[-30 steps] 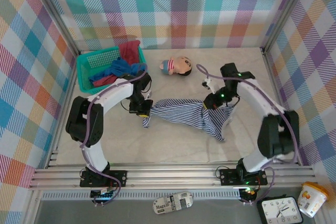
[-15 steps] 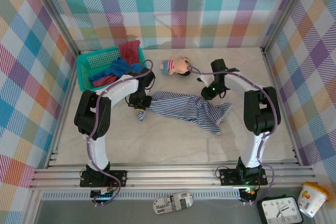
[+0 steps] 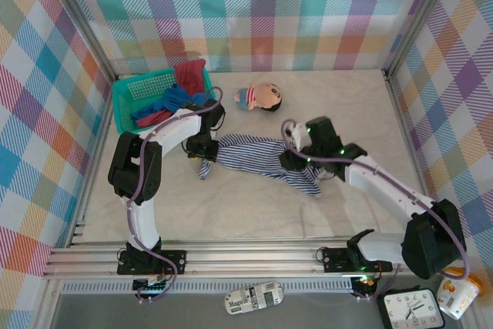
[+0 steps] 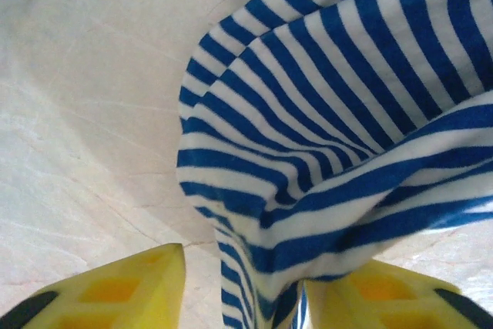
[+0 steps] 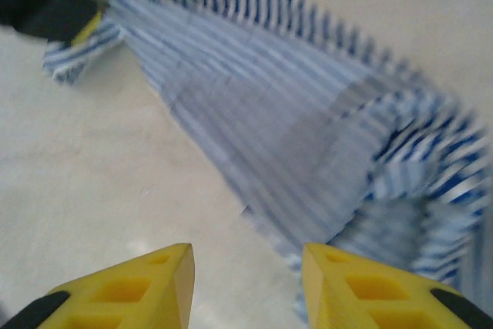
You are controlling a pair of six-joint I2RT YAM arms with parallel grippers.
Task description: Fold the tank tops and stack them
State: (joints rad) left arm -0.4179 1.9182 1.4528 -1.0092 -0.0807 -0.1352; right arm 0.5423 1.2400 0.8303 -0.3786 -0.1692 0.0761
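The navy-and-white striped tank top (image 3: 262,158) lies crumpled lengthwise on the table's middle. My left gripper (image 3: 206,153) sits at its left end, jaws open. In the left wrist view the striped cloth (image 4: 323,113) hangs down between the yellow fingers (image 4: 115,290), resting against the right one, with a gap on the left (image 4: 246,298). My right gripper (image 3: 291,161) hovers over the top's right part. It is open (image 5: 246,283), with bare table and the cloth's edge (image 5: 269,129) below. The bright blue top (image 3: 176,99) and the dark red top (image 3: 189,75) lie in the basket.
The teal mesh basket (image 3: 146,86) stands at the back left. A big-headed doll (image 3: 258,98) lies at the back centre. Checked walls enclose the table. A clock (image 3: 408,310), a cup (image 3: 458,292) and a white printed packet lie beyond the front rail.
Both grippers have opened and let go of the striped top, which has sunk flatter onto the table. The right arm swung round to the near side; the left gripper moved a little way and came down slightly.
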